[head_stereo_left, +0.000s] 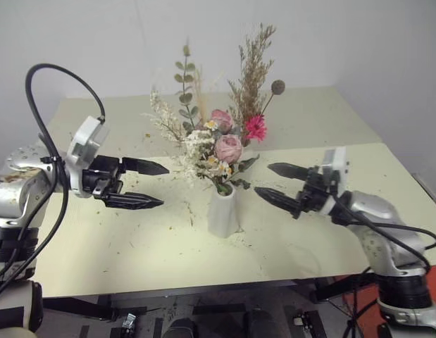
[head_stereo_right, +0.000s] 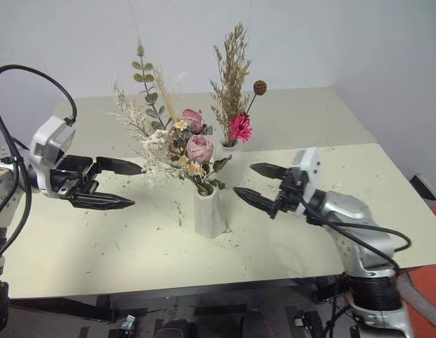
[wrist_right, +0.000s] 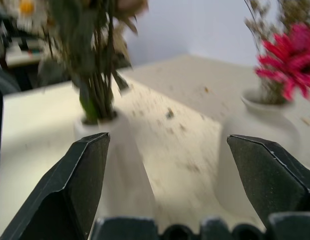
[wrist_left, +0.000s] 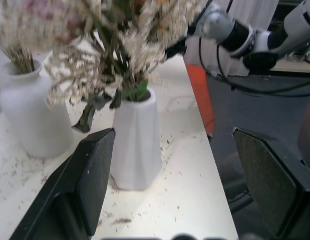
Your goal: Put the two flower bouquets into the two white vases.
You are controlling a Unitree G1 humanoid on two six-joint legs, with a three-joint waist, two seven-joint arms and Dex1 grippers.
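Fuller bouquet in front vase, thin bouquet in vase behind

Fuller rose bouquet stands upright in the tapered vase; dried-grass bouquet fills the rounded vase.

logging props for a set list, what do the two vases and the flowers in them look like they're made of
Both vases, the straight one and the rounded one, look like matte white ceramic: dull, no shine. The fuller bunch seems dried or artificial, hard to tell. The thin bunch looks like dried grass; crumbs litter the table.
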